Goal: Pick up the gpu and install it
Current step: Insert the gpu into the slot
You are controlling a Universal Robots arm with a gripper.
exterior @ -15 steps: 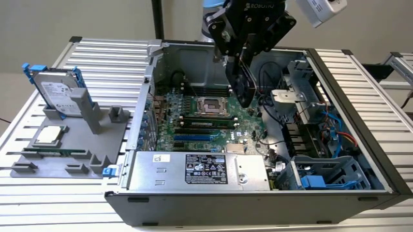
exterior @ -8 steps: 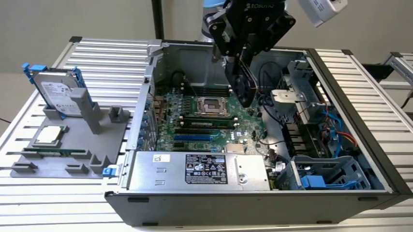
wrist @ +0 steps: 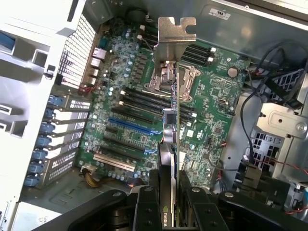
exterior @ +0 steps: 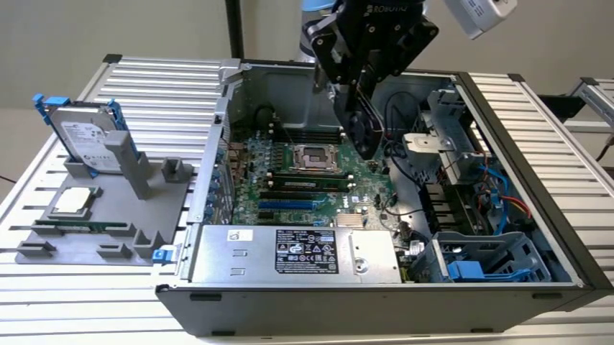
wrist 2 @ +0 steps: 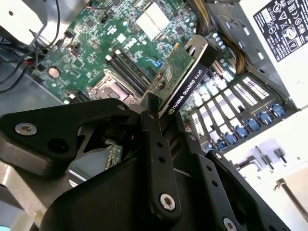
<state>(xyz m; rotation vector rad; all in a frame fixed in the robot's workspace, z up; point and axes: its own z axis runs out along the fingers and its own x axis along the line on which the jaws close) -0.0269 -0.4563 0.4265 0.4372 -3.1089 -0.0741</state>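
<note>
Gripper pinches the gpu, its two black fingers pressed on either face around the middle of the card. Gpu is off the board, in the air inside the open case, hanging under the gripper with its long axis about level over the motherboard. Not seated in any slot.

Silver bracket is at one end of the card. In the first wrist view the card is edge-on, green board on one side and black shroud on the other. In the exterior view the black fan side shows, and the near end hangs just beside the cpu socket, toward the exterior view's right.

Below the card on the board: a blue slot, a white slot and dark slots between them, all bare. Row of rear slot covers with blue clips sits along the case wall.

Silver power supply with a label fills the near corner of the case. A grey drive cage sits at the exterior view's right, with cables beside it.

Outside the case, at the exterior view's left, a grey stand sits on the slatted table. Hard drive in a blue frame stands upright in the stand, and a cpu chip lies flat on it.
</note>
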